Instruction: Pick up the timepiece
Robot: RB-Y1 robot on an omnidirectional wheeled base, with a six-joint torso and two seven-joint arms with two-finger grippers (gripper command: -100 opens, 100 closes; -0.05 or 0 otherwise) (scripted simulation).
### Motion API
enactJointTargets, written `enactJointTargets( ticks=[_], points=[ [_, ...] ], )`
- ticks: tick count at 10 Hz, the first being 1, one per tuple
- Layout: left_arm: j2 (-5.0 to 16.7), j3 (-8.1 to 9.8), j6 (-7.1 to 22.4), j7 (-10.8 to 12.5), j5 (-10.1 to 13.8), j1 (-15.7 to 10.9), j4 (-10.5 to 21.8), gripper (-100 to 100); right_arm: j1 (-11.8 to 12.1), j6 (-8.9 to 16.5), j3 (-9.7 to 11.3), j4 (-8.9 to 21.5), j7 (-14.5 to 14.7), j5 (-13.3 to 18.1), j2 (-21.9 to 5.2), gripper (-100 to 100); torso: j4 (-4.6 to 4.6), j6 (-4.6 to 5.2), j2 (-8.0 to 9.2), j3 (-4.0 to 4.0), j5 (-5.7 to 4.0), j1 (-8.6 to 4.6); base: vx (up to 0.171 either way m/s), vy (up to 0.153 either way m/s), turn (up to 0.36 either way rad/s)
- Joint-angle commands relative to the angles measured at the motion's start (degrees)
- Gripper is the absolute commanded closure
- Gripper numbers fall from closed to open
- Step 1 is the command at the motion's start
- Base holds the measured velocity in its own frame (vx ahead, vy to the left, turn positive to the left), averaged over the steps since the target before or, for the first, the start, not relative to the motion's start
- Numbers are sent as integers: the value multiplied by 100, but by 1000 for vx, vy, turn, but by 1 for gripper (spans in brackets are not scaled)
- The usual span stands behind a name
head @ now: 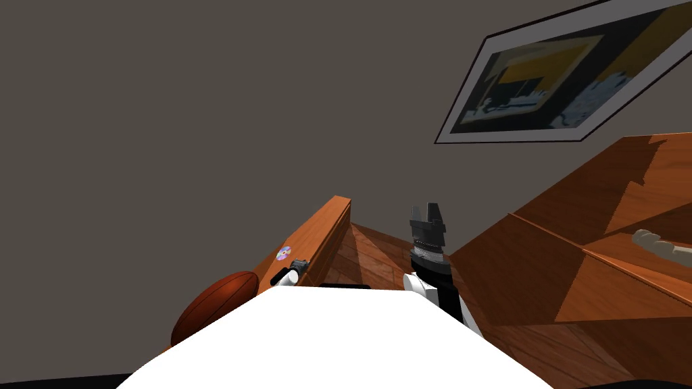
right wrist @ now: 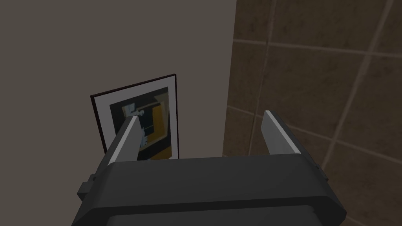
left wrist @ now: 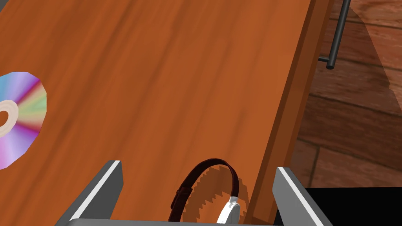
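Left end effector (left wrist: 199, 166) is over the wooden counter (left wrist: 157, 78), fingers wide. The watch (left wrist: 212, 161) lies between them, close to the end effector's dark body and near the counter's edge. Its dark strap arches up, with a pale part low beside it. I see no contact.

A shiny disc (left wrist: 19, 117) lies on the same counter, well apart from the watch.

Right end effector (head: 428, 209) is raised, wide, holding nothing.

My read: the approach is done. Closing on the watch and lifting remain.

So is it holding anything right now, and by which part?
Nothing is held. The open left gripper straddles the watch on the wooden top, without touching it; the right gripper is open and empty.
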Motion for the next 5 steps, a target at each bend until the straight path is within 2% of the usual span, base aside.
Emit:
enactJointTargets(
  ticks=[1,2,3,4,5],
  points=[
    [11,-72,-54,286,-104,48,-28,-100,0,0,0,0,0,0,0,0,0,0,0,0,0,0,14,17,-33],
    [29,-209,-148,452,-338,150,-88,-100,0,0,0,0,0,0,0,0,0,-1,0,0,0,1,18,24,-76],
    [29,-209,-148,614,-338,150,-88,-100,0,0,0,0,0,0,0,0,0,0,-1,-1,1,4,17,21,-38],
    [29,-209,-148,675,-338,150,-88,-100,0,0,0,0,0,0,0,0,0,-1,-1,-1,1,3,0,0,0],
    [47,-346,-241,897,-572,251,-149,-100,0,0,0,0,0,0,0,0,0,-1,2,1,-1,-4,9,7,-48]
  ],
)
